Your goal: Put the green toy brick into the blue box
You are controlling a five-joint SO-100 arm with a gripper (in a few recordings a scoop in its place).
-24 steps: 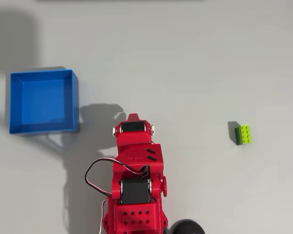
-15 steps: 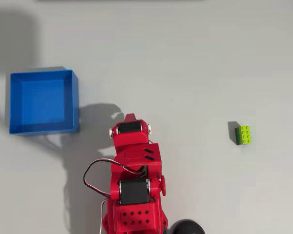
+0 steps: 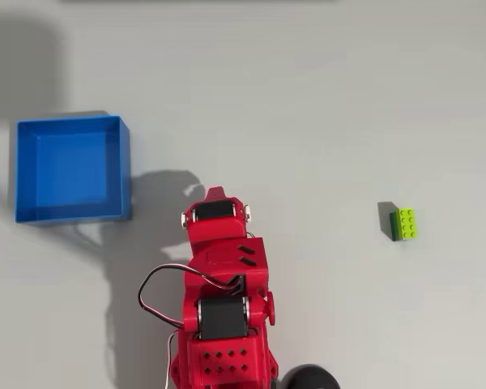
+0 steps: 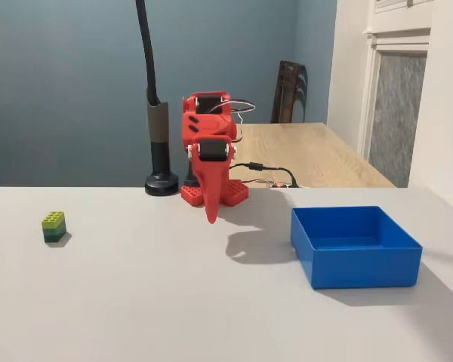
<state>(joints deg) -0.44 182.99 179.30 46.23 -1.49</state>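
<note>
The green toy brick (image 3: 403, 224) is a tiny lime studded block with a darker green side, lying alone on the grey table at the right of the overhead view and at the far left (image 4: 53, 226) of the fixed view. The blue box (image 3: 125, 166) stands open at the left of the overhead view, and at the right (image 4: 366, 268) of the fixed view. My red gripper (image 4: 211, 217) hangs pointing down in front of the arm's base, its fingers together and holding nothing. From above, the gripper (image 3: 216, 193) lies between box and brick, far from both.
A black post on a round foot (image 4: 161, 184) stands beside the arm's red base (image 4: 228, 192) at the table's back edge. Beyond it are a wooden table (image 4: 309, 151) and a chair. The arm's shadow falls between the gripper and the box.
The arm has swung slightly to the left in the overhead view. Brick and box have not moved.
</note>
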